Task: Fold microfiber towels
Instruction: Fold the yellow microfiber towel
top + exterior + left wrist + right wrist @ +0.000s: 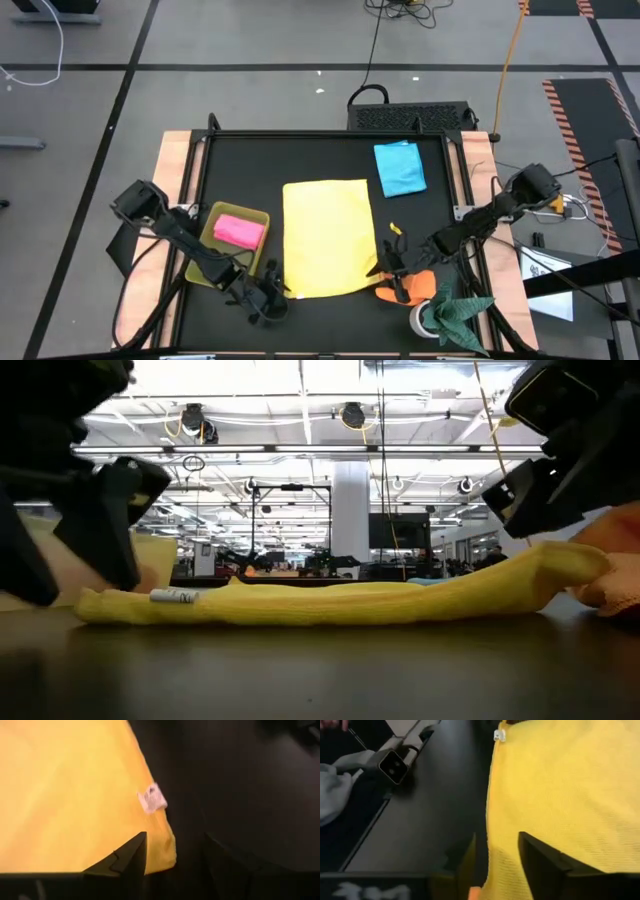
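Hovering low: left pincer (268, 300) | right pincer (392, 272) | flanking yellow towel (328, 236)

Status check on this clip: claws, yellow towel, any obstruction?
Left claw and right claw open at near corners of yellow towel. Towel flat, released. Orange towel under right arm.

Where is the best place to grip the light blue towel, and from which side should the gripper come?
Probably one corner of the light blue towel, taken from above. It lies flat on the black mat, apart from the yellow towel, with its corners free.
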You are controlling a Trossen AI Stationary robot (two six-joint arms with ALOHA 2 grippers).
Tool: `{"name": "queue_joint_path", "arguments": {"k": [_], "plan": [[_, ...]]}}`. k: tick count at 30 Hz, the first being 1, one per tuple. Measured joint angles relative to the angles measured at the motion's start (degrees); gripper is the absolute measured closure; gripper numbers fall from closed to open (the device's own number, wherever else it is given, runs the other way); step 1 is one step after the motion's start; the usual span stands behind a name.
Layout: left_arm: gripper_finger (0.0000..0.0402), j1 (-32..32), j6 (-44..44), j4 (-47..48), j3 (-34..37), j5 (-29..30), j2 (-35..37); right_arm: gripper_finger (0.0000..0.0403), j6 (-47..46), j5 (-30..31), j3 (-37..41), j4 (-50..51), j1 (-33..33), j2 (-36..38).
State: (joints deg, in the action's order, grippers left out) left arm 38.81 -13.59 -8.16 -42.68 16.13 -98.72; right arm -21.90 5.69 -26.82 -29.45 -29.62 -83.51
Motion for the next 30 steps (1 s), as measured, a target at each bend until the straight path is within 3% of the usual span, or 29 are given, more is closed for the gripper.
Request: {"name": "queue_joint_path", "arguments": {"k": [5, 10, 16, 22, 30], "plan": [[0.0236, 0.0, -4.4, 0.2, 0.0, -0.3, -0.7, 0.0214, -0.2, 0.8, -3.3, 10.1, -0.9, -0.1], [0.0291, -0.7, -6.9, 0.4, 0.0, -0.3, -0.6, 0.0217, 0.8, 4.9, -10.3, 23.7, -2.2, -0.2], [0.0387, -1.7, -9.6, 0.8, 0.0, 0.3, -0.6, 0.023, 2.0, 5.0, -12.8, 28.1, -4.0, -0.2], [0.0395, -1.5, -11.2, 2.0, 0.0, 4.4, -0.6, 0.0234, 2.6, 11.0, -12.8, 28.8, -6.2, -0.5], [0.0398, -1.1, -15.6, 6.8, 0.0, 16.9, 1.0, 0.0235, 3.1, 12.3, -13.4, 28.8, -6.5, -5.7]]}}
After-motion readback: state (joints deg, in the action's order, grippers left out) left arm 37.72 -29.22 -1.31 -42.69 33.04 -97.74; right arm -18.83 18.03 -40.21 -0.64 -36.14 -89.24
